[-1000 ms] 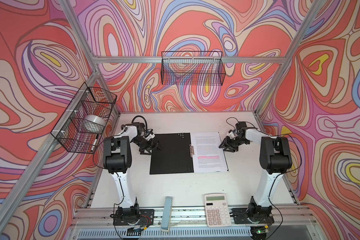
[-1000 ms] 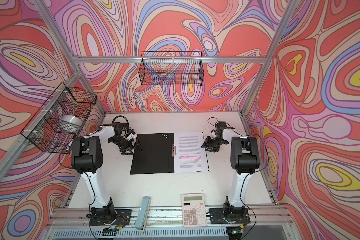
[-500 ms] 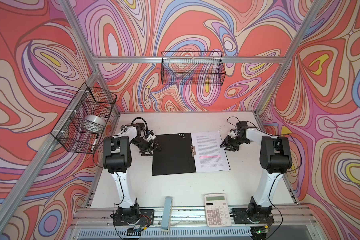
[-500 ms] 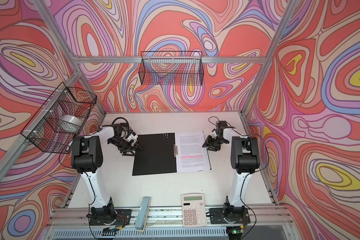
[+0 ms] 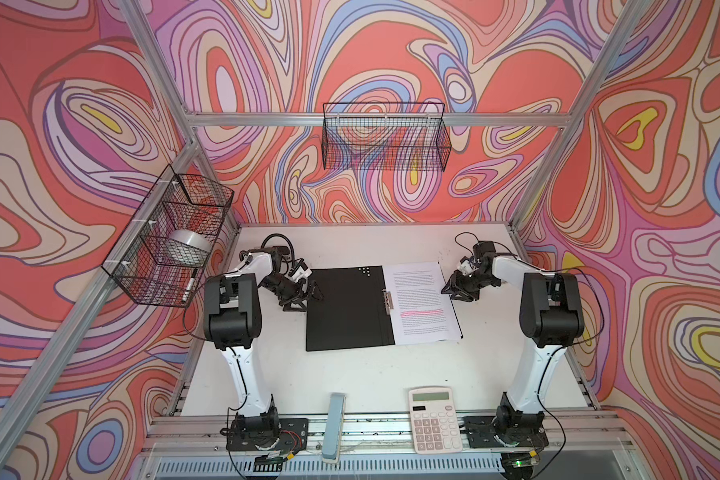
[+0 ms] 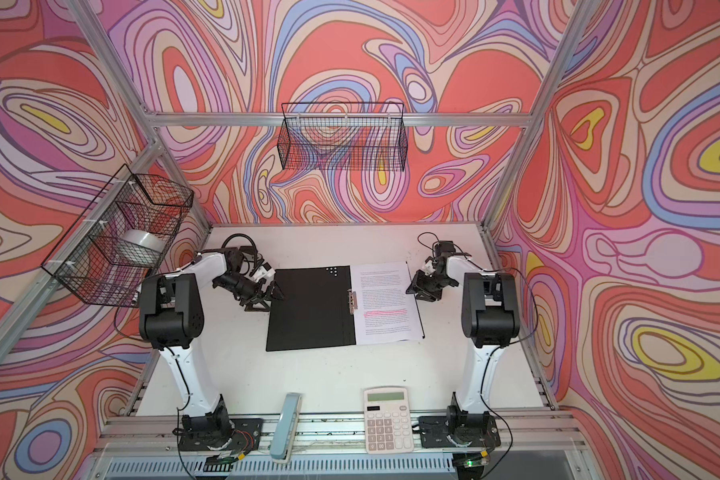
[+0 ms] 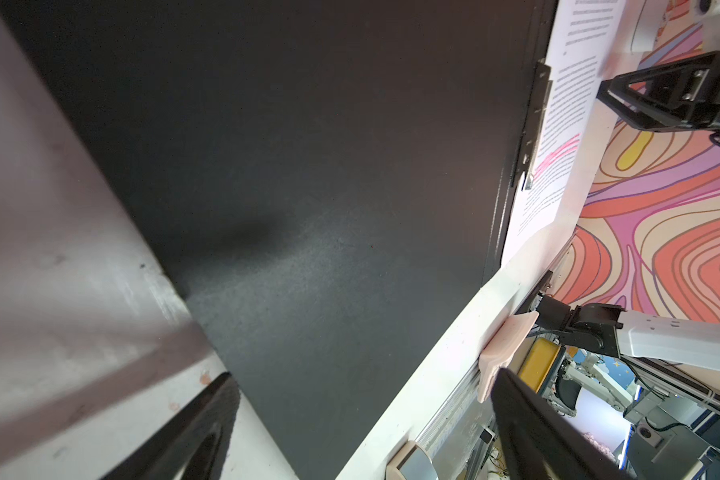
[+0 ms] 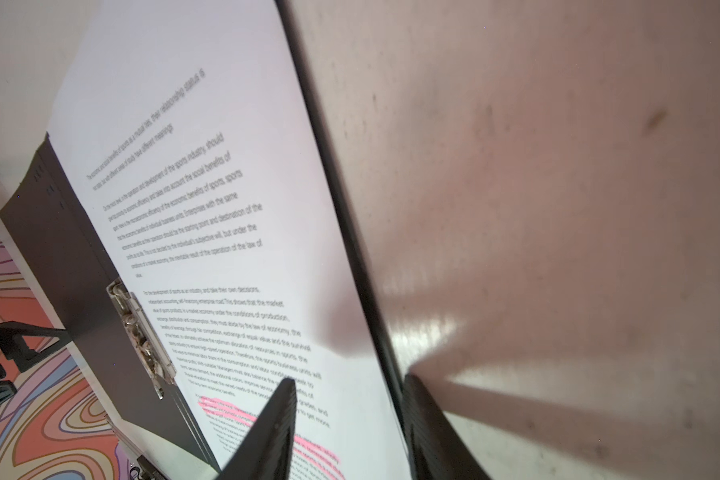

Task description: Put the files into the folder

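Beneath the files [image 5: 422, 301], half the folder [image 5: 346, 307] hides; left end effector [image 5: 306, 300] and right end effector [image 5: 456, 293] gape.

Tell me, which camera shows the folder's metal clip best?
The right wrist view: the metal clip is close, shiny, beside the files. The left wrist view shows it smaller, slanted; in both top views it is tiny.

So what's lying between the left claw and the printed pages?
Between the left gripper and the files lies the open black half of the folder, then its metal clip; both top views show it.
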Controlling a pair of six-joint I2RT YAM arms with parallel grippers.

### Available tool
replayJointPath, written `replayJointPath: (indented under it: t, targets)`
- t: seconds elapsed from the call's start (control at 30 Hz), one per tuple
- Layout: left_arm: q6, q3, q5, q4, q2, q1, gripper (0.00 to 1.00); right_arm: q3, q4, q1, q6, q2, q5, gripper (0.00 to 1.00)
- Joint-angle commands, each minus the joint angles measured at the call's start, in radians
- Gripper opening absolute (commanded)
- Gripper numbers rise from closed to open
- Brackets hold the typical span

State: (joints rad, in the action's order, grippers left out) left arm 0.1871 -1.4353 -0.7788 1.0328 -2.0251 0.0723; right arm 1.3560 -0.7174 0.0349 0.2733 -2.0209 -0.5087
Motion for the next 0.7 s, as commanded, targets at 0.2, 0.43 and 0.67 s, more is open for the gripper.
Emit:
replayJointPath:
  t: [0.2,0.43,0.67]
  targets:
    - [0.008,-0.002,-0.288,0.045,0.055,-0.037,0.95,-0.058,-0.037,-0.034,-0.003,-0.095,-0.013,0.44]
    - [0.006,-0.017,-0.337,0.060,0.072,-0.037,0.95,-0.058,-0.037,-0.033,-0.002,-0.098,-0.016,0.44]
    - [0.021,-0.038,-0.416,0.092,0.073,-0.037,0.95,-0.056,-0.040,-0.035,-0.003,-0.096,-0.017,0.44]
